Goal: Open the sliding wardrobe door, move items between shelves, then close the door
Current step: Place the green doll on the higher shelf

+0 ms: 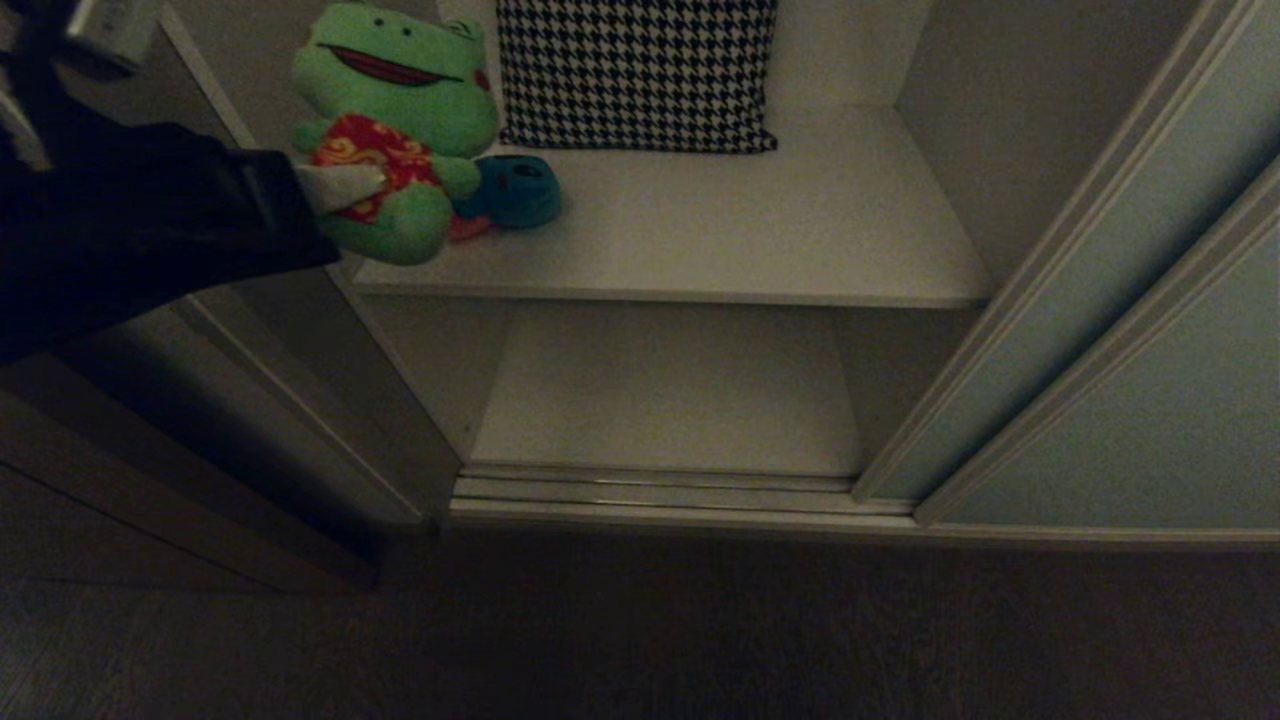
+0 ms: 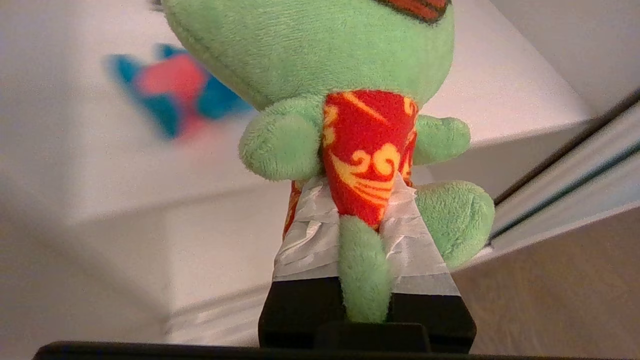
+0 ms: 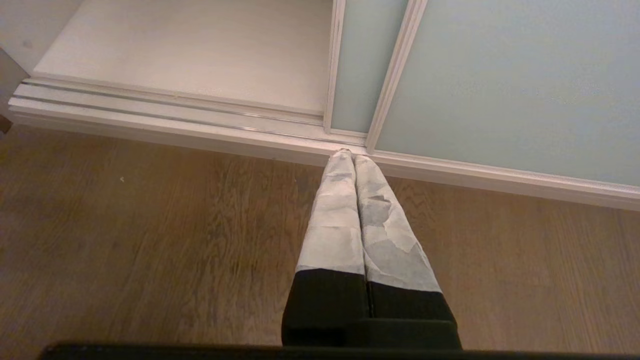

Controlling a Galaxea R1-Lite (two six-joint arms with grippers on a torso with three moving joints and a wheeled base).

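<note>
Head view: left tool [image 1: 345,188] clamped on the frog [image 1: 400,120] at the upper shelf [image 1: 800,250] front-left corner, blue toy [image 1: 520,190] just behind it; lower shelf [image 1: 670,390] lies straight below, door [image 1: 1120,330] slid right. Left wrist: taped fingers [image 2: 310,235] pinch the frog's body, frog upright. Right wrist: right tool [image 3: 355,160] closed on nothing, over the floor [image 3: 150,225], farther away.

Houndstooth cushion [image 1: 637,72]: black/white check, stands upright at rear of its board, approx. centred btwn the side walls, leaning back. Wood-grain floor [image 1: 640,630]: brown planks, runs along full front of cabinet. Bottom track [image 1: 655,490]: pale twin rails w/ thin metal strips, sits btwn floor edge and cabinet base panel [image 1: 665,390].
</note>
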